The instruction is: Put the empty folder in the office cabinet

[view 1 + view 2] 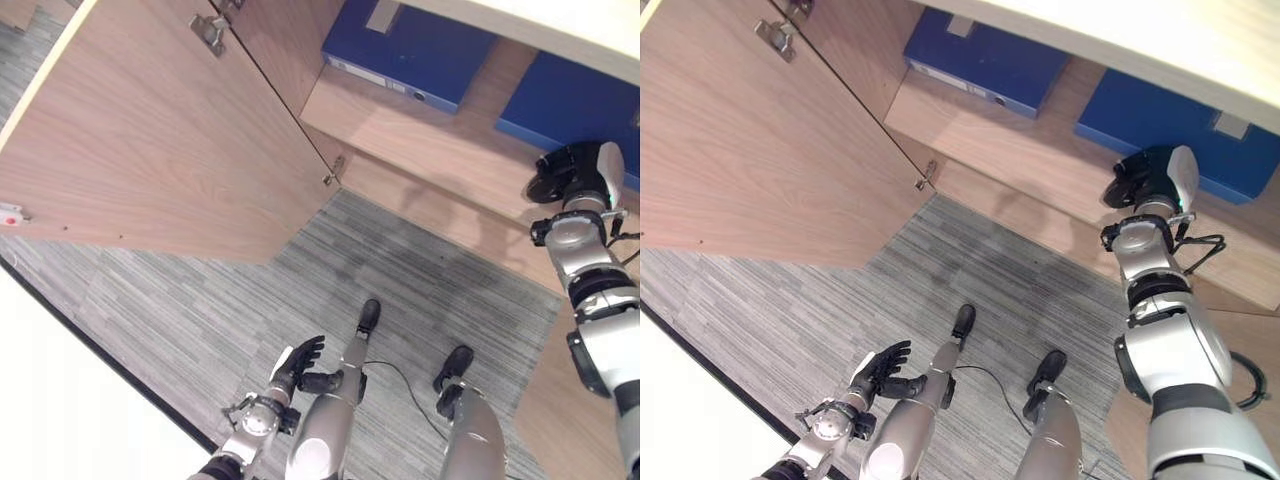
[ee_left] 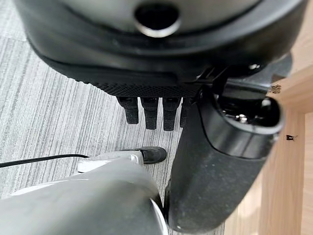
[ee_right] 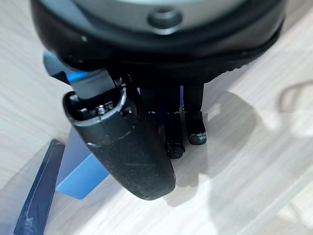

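Low on the cabinet's wooden shelf [image 1: 420,130], at the right: right robot hand [image 1: 1145,178], raised on its silver arm, white thumb cover upward, dark fingers [image 3: 188,125] curled in the wrist view, tips over bare wood, closed round nothing. Just beside it, touching or nearly so — cannot tell which — a blue folder [image 1: 575,105] lying flat on the shelf, its corner showing past the thumb in the right wrist view [image 3: 80,169]. Further along the same shelf, well apart to the left, a second blue folder [image 1: 410,50], also flat, pale spine label toward the front edge. Above both, a pale cabinet top [image 1: 1160,40] cutting across the upper corner. Down at the lower left, left robot hand [image 1: 300,362], fingers [image 2: 149,111] straight and relaxed, holding nothing, hanging over grey striped carpet [image 1: 200,300]. Between the two hands, carpet running up to the cabinet's base. At the left, swung wide open, a wooden cabinet door [image 1: 150,140] — metal hinge [image 1: 209,32] near its upper edge, another hinge [image 1: 333,170] lower down where door meets cabinet.
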Robot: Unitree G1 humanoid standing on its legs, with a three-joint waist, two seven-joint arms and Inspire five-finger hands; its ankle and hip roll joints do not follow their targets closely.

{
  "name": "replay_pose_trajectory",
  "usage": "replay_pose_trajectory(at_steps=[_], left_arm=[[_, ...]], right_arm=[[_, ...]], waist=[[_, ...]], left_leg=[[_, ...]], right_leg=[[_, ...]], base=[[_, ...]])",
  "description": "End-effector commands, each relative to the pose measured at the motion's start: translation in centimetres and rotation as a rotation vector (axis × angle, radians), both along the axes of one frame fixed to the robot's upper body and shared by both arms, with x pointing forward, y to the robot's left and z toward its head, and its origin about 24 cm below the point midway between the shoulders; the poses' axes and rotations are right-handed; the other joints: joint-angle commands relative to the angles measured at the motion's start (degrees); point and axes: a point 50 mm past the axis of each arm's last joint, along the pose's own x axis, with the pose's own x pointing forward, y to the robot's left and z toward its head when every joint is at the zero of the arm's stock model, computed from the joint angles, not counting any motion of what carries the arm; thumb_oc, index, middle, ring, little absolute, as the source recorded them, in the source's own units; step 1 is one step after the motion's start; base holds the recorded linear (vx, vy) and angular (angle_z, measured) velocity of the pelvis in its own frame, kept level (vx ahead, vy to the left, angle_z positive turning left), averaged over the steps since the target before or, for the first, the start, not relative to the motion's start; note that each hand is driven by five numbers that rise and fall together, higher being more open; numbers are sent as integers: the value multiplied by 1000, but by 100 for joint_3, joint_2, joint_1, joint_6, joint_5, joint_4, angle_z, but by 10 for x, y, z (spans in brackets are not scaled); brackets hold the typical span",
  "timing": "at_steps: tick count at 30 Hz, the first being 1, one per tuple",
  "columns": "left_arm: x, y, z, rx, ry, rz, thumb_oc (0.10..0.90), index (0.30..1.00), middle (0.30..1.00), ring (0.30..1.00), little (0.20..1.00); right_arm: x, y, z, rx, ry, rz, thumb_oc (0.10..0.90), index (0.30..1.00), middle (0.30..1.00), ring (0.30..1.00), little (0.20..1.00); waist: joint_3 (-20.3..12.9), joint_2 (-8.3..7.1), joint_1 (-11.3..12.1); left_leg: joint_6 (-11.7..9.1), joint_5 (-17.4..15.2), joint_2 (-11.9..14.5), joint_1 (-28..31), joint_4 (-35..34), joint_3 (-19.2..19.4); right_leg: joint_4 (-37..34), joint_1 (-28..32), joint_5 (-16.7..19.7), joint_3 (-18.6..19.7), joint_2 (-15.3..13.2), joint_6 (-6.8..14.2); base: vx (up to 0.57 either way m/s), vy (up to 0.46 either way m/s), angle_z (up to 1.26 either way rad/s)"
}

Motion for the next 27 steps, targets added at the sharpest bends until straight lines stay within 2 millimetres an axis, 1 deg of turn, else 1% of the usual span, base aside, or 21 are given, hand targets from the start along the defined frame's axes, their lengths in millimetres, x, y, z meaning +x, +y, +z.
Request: replay_pose_trajectory(at_steps=[1, 3, 4, 8, 9, 11, 14, 15, 17, 18, 19, 20, 21, 22, 23, 24, 25, 26, 27], left_arm=[[-32, 34, -18, 134, 114, -39, 800, 900, 900, 900, 900], [-34, 35, -19, 131, 119, -45, 800, 900, 900, 900, 900], [-36, 34, -20, 129, 127, -54, 800, 900, 900, 900, 900], [-34, 35, -19, 126, 127, -40, 800, 900, 900, 900, 900], [-30, 35, -18, 124, 123, -28, 800, 900, 900, 900, 900], [-26, 34, -18, 127, 118, -23, 800, 900, 900, 900, 900], [-25, 32, -18, 145, 118, -42, 800, 900, 900, 900, 900], [-25, 32, -18, 145, 118, -42, 800, 900, 900, 900, 900], [-16, 31, -15, 140, 103, -18, 800, 900, 900, 900, 900], [-14, 31, -15, 137, 101, -6, 800, 900, 900, 900, 900], [-12, 30, -14, 133, 99, 6, 800, 900, 900, 900, 900], [-13, 31, -15, 135, 100, 5, 800, 900, 900, 900, 900], [-9, 29, -14, 116, 100, 34, 800, 900, 900, 900, 900], [-9, 29, -14, 118, 102, 33, 800, 900, 900, 900, 900], [-5, 30, -13, 102, 99, 71, 800, 900, 900, 900, 900], [-3, 28, -12, 91, 98, 86, 800, 900, 900, 900, 900], [-1, 28, -12, 85, 99, 102, 800, 900, 900, 900, 900], [-3, 27, -13, 74, 106, 119, 800, 900, 900, 900, 900], [-3, 27, -13, 76, 107, 118, 800, 900, 900, 900, 900]], right_arm=[[-35, -63, 90, -110, -212, -217, 400, 300, 300, 300, 300], [-37, -62, 102, -128, -239, -216, 400, 300, 300, 300, 300], [-37, -60, 112, -144, -268, -209, 400, 300, 300, 300, 300], [-33, -51, 118, -175, -278, -179, 400, 300, 300, 300, 300], [-29, -45, 117, -187, -274, -154, 400, 300, 300, 300, 300], [-26, -40, 115, -187, -271, -136, 400, 300, 300, 300, 300], [-22, -36, 105, -180, -250, -121, 400, 300, 300, 300, 300], [-22, -36, 104, -180, -250, -122, 400, 300, 300, 300, 300], [-16, -26, 85, -75, -280, -71, 400, 300, 300, 300, 300], [-13, -21, 74, -30, -286, -45, 800, 900, 900, 900, 900], [-10, -12, 65, 5, -301, -6, 800, 900, 900, 900, 900], [-11, -13, 64, 7, -300, -7, 800, 900, 900, 900, 900], [-7, 7, 41, 101, -331, 87, 800, 900, 900, 900, 900], [-8, 7, 40, 102, -330, 85, 800, 900, 900, 900, 900], [-11, 22, 12, 168, -338, 135, 800, 900, 900, 900, 900], [-12, 31, 1, 197, -339, 161, 800, 900, 900, 900, 900], [-16, 40, -17, 241, -327, 189, 800, 900, 900, 900, 900], [-23, 49, -39, 293, -306, 216, 800, 900, 900, 900, 900], [-23, 49, -40, 294, -305, 214, 800, 900, 900, 900, 900]], waist=[[-115, 9, 247], [-145, -1, 260], [-182, -26, 259], [-211, -74, 238], [-234, -123, 226], [-253, -169, 211], [-275, -219, 182], [-274, -220, 182], [-307, -270, 123], [-321, -296, 103], [-334, -326, 69], [-337, -335, 76], [-359, -395, 0], [-363, -403, 8], [-391, -497, -83], [-426, -517, -125], [-442, -553, -186], [-472, -614, -253], [-484, -613, -251]], left_leg=[[-244, -815, 136, 393, -1, 41], [-251, -806, 140, 405, -22, 29], [-249, -808, 130, 425, -40, 16], [-249, -819, 136, 446, -26, 10], [-248, -830, 136, 471, -13, 6], [-252, -843, 146, 491, 9, -1], [-255, -856, 151, 533, 12, -4], [-255, -855, 152, 536, 11, -6], [-246, -874, 167, 603, 16, 12], [-243, -885, 171, 634, 24, 18], [-236, -900, 181, 673, 27, 27], [-236, -900, 182, 681, 25, 26], [-224, -943, 209, 769, 58, 46], [-223, -945, 208, 776, 58, 45], [-214, -985, 237, 873, 92, 80], [-196, -978, 245, 893, 102, 86], [-188, -997, 259, 947, 110, 101], [-193, -1049, 288, 1076, 106, 133], [-186, -1020, 283, 1057, 104, 125]], right_leg=[[-561, 345, 104, 233, -124, 496], [-569, 355, 100, 220, -125, 496], [-579, 378, 95, 213, -115, 488], [-577, 411, 83, 215, -100, 475], [-597, 462, 84, 224, -76, 464], [-614, 498, 93, 224, -69, 461], [-669, 574, 116, 208, -73, 458], [-673, 579, 117, 206, -72, 458], [-744, 696, 145, 213, -62, 455], [-768, 741, 158, 207, -55, 454], [-803, 795, 166, 206, -46, 450], [-809, 806, 168, 203, -45, 450], [-867, 937, 187, 211, -27, 441], [-871, 945, 187, 210, -27, 441], [-983, 1140, 221, 191, -9, 444], [-1051, 1184, 282, 179, -8, 441], [-1103, 1268, 294, 182, 8, 436], [-1162, 1401, 277, 188, 15, 436], [-1199, 1401, 323, 179, 16, 440]], base=[[8, -16, 4], [3, -6, 2], [12, -10, 3], [1, -6, 4], [0, 0, 0], [0, 0, 0], [-6, -1, -1], [0, 0, 0], [-3, 13, 2], [3, 20, 5], [5, 9, 6], [18, 12, 6], [13, 7, 3], [0, 0, 0], [0, 0, 0], [0, 0, 0], [48, 11, -3], [28, 8, -7], [50, 0, -5]])
